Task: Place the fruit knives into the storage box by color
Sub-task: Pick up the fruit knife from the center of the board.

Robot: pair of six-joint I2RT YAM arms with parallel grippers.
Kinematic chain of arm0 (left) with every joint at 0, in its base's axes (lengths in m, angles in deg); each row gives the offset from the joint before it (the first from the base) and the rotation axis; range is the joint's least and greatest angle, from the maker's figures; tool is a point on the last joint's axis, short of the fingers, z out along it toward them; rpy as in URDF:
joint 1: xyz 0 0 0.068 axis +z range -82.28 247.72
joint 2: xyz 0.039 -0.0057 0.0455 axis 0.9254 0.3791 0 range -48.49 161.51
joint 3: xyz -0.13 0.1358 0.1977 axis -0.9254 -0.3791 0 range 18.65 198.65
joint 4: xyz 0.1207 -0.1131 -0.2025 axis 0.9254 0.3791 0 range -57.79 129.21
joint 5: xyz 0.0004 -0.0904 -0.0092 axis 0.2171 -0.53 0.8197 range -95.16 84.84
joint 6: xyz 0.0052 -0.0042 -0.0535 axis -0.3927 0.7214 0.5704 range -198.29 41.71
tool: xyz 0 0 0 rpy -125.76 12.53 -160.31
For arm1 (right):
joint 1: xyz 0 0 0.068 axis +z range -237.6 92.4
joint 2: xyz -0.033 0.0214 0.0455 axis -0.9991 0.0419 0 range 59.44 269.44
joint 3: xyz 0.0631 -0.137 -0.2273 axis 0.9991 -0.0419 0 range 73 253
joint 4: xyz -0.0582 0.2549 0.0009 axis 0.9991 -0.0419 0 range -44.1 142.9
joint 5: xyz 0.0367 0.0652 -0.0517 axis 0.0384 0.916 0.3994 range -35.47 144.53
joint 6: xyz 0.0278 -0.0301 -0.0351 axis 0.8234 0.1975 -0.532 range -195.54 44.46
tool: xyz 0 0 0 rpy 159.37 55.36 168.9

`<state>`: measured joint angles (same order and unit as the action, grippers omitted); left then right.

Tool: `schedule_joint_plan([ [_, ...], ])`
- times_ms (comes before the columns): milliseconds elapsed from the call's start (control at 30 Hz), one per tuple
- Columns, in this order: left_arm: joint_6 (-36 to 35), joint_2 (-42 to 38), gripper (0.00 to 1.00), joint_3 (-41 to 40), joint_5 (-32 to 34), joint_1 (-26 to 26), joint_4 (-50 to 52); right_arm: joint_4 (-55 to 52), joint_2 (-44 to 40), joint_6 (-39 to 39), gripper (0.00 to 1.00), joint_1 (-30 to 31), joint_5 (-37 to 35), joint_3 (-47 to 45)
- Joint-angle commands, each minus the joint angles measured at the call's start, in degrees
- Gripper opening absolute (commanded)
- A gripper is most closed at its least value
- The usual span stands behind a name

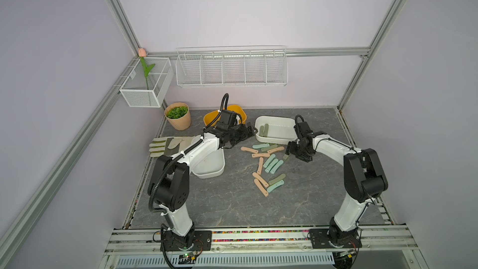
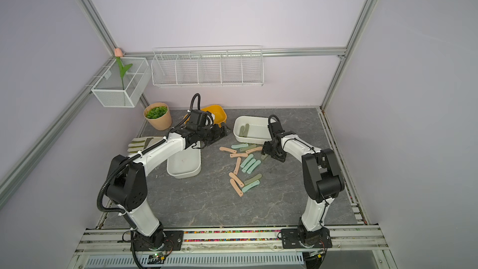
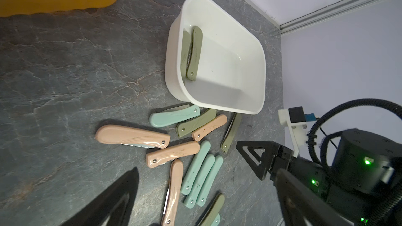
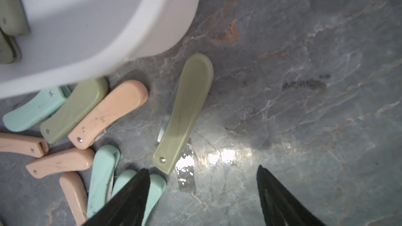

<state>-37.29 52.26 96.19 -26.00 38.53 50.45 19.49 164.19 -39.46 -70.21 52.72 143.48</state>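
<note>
Several fruit knives (image 1: pixel 266 161) in peach, mint and olive lie loose on the grey tabletop, as both top views show. The white storage box (image 1: pixel 280 130) at the back holds two olive knives (image 3: pixel 194 53). My right gripper (image 4: pixel 202 170) is open and low over the table, with nothing between its fingers. A lone olive knife (image 4: pixel 185 114) lies flat just beyond its fingertips, beside the box. My left gripper (image 1: pixel 249 129) is open and empty, hovering between the yellow box (image 1: pixel 238 111) and the white box. A second white box (image 1: pixel 209 166) sits partly under the left arm.
A beige-and-olive glove (image 1: pixel 168 146) lies at the left edge, with a potted plant (image 1: pixel 178 116) behind it. Wire baskets (image 1: pixel 231 69) hang on the back wall. The right gripper's black finger (image 3: pixel 256 159) shows in the left wrist view, close to the knives.
</note>
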Motion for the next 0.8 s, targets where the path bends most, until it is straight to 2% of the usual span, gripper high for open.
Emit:
schedule_joint_plan([
  [0, 0.49, -1.7, 0.99, -0.87, -0.55, 0.18, -1.6, -1.68, 2.87, 0.6, 0.82, 0.62, -1.97, 3.38],
  [267, 0.14, -1.51, 0.99, -1.14, -0.83, 0.22, -1.97, -7.25, 7.52, -0.39, 0.82, 3.38, -9.13, 8.25],
  [500, 0.23, -1.25, 0.99, -1.16, -1.38, 0.21, -2.34, -8.43, 9.8, -0.7, 0.81, 5.17, -11.62, 9.03],
  [633, 0.22, -1.39, 0.99, -1.31, -1.35, 0.27, -2.56, -9.18, 10.3, -0.92, 0.77, 5.21, -12.28, 8.64],
  [767, 0.49, -1.54, 0.99, -1.64, -1.64, 0.27, -2.82, -9.02, 8.59, -0.85, 0.7, 4.8, -12.66, 6.6],
])
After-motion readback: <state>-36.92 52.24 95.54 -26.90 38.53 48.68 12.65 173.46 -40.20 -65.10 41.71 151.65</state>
